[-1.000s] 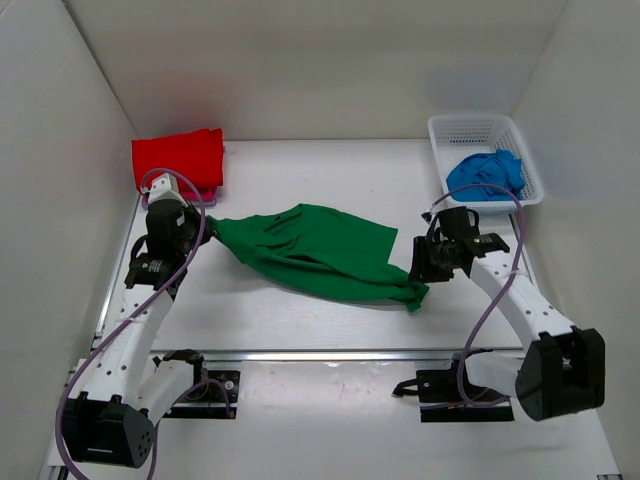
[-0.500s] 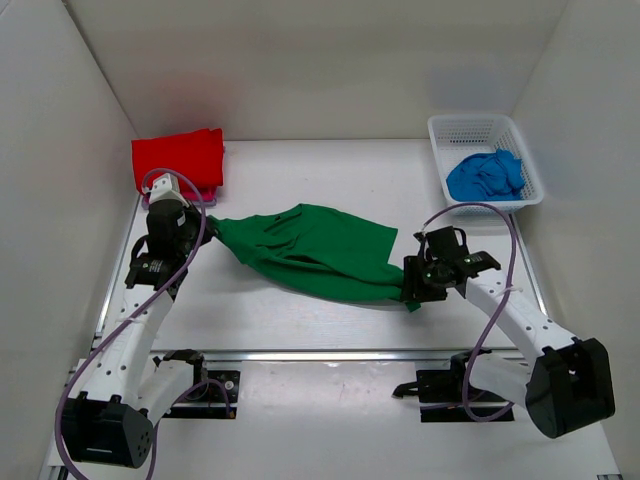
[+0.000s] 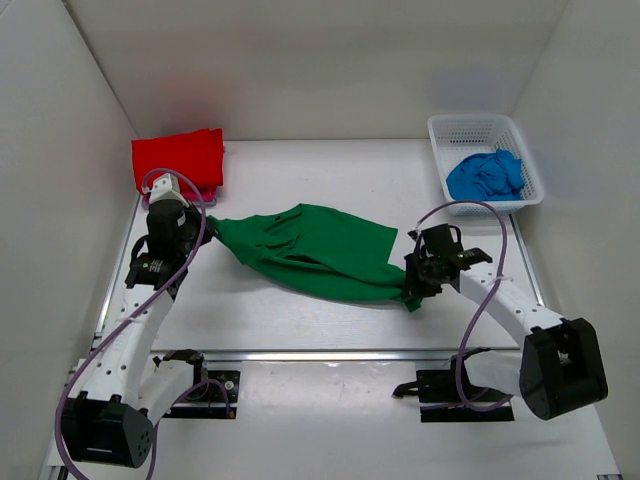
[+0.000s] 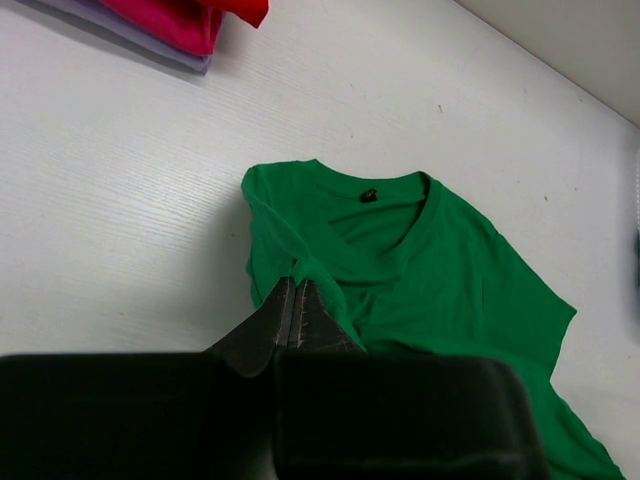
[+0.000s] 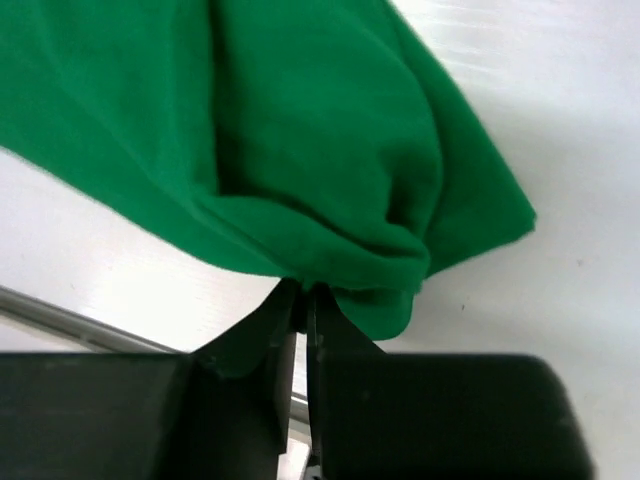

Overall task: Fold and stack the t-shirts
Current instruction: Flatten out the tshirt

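Note:
The green V-neck t-shirt (image 3: pixel 310 250) lies crumpled and stretched across the middle of the table. My left gripper (image 3: pixel 207 224) is shut on a fold at the shirt's left end, near the collar (image 4: pixel 385 190); its jaws (image 4: pixel 297 287) pinch green cloth (image 4: pixel 450 290). My right gripper (image 3: pixel 408 291) is at the shirt's lower right corner. In the right wrist view its jaws (image 5: pixel 305 296) are closed on a bunched edge of the green cloth (image 5: pixel 290 150). A folded red t-shirt (image 3: pixel 178 158) lies at the back left on a pink one (image 4: pixel 165 20). The blue t-shirt (image 3: pixel 486 173) is heaped in the basket.
A white mesh basket (image 3: pixel 470 127) stands at the back right. White walls close in the table on the left, back and right. A metal rail (image 3: pixel 320 354) runs along the near edge by the arm bases.
My right gripper moved down and left to the green shirt's lower right corner and closed on the cloth. The left arm and the shirt's left end stayed still.

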Motion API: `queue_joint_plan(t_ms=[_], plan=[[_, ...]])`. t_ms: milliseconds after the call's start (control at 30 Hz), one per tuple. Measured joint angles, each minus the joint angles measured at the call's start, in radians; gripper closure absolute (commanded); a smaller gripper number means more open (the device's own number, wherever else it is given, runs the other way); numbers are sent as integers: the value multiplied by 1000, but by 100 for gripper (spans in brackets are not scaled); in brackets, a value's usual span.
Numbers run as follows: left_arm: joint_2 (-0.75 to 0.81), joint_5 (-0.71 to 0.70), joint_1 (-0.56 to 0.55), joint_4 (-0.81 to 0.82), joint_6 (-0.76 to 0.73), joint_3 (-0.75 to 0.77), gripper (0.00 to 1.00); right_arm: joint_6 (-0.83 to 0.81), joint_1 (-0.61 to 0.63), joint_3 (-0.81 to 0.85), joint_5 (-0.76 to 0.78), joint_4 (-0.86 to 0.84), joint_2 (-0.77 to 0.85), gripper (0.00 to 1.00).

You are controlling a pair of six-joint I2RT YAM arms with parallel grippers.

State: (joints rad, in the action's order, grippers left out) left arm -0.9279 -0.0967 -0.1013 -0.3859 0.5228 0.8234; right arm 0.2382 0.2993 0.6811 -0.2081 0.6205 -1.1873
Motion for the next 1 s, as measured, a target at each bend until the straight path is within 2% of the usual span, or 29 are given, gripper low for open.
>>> queue_joint_plan(t_ms=[100, 200, 400, 467, 533, 667, 733, 833, 867, 900, 1000], plan=[[0, 0, 6, -3, -7, 6, 100, -9, 11, 30, -13, 23, -3, 100], [-12, -2, 35, -23, -26, 70, 100, -44, -39, 171, -56, 82, 36, 100], [-150, -40, 72, 1, -62, 456, 100, -113, -405, 679, -265, 84, 36, 100], [-187, -45, 71, 14, -69, 586, 100, -130, -430, 789, -300, 73, 35, 100], [-215, -60, 72, 14, -78, 698, 100, -135, -425, 831, -320, 66, 42, 100], [-243, -82, 66, 8, -108, 827, 100, -129, -435, 745, -391, 43, 65, 100], [-222, -82, 60, 2, -116, 813, 100, -116, -432, 634, -419, 37, 77, 100], [-150, -79, 43, -3, -115, 688, 100, -92, -372, 423, -410, 36, 83, 100], [-112, -79, 38, -8, -113, 618, 100, -82, -341, 351, -401, 42, 84, 89], [-75, -76, 36, -20, -110, 552, 100, -68, -308, 285, -397, 50, 86, 83], [51, -67, 29, -43, -90, 325, 100, -34, -214, 92, -375, 77, 105, 47]])
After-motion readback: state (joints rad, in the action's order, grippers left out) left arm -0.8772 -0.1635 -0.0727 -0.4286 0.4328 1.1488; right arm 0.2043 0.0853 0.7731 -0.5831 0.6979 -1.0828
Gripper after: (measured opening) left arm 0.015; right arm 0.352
